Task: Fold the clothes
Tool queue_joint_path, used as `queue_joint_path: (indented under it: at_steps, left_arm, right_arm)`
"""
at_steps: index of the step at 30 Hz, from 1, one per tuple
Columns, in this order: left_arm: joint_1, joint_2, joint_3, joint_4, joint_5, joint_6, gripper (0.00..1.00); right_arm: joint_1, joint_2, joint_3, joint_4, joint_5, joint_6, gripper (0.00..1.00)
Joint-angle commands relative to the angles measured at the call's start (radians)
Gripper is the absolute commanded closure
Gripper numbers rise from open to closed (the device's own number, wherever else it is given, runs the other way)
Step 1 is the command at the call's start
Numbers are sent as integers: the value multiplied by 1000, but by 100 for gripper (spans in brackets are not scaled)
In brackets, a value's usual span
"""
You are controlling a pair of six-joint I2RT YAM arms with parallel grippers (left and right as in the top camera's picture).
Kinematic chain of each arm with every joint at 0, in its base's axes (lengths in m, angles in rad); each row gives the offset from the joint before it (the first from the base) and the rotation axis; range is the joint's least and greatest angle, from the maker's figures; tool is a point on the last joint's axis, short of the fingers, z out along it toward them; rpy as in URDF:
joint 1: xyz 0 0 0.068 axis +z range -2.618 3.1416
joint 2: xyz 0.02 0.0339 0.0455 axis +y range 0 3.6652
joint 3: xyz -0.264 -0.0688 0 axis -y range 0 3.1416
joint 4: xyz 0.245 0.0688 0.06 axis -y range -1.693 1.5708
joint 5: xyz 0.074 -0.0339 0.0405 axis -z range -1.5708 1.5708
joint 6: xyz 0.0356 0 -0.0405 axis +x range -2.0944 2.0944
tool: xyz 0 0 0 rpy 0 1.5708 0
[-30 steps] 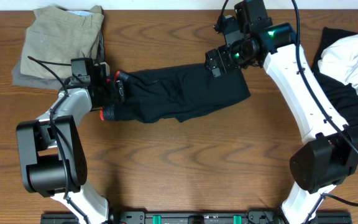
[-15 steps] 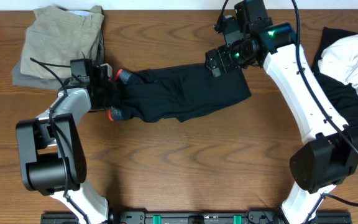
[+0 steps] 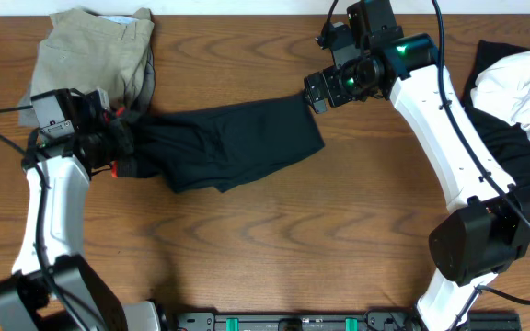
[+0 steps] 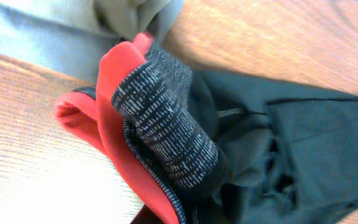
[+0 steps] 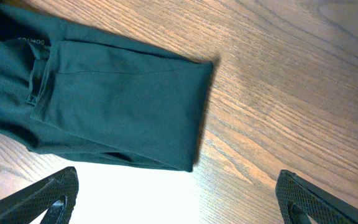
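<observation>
You had the long black fabric trousers [image 3: 228,147] lying creased across the table's middle, running from 9 toward 1 o'clock, with the leg end cut square. Their red-orange, grey-speckled waistband [image 4: 142,137] was bunched at the 9 o'clock end, where your left gripper [image 3: 116,147] had its fingers pinched together on it. Your right gripper [image 3: 320,92] hung over the leg end, fingers [image 5: 55,193] spread wide and holding nothing. The brown wood-grain table [image 3: 293,248] also carried a folded khaki garment [image 3: 95,51] at 10 o'clock and a crumpled white garment [image 3: 527,83] on black cloth [image 3: 513,147] at 3 o'clock.
</observation>
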Motion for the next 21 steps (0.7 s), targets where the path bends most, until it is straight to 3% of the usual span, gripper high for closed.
queue_joint_path:
  at_steps: [1, 14, 21]
  left_arm:
    - [-51, -26, 4, 3, 1, -13, 94]
    - [-382, -25, 73, 147, 5, -96, 94]
    - [-534, 8, 75, 249, -73, -127, 94]
  right_arm:
    - [8, 11, 2, 3, -3, -12, 1]
    - [-57, 5, 2, 11, -95, 19, 4]
    - [-145, -26, 3, 21, -174, 26, 3]
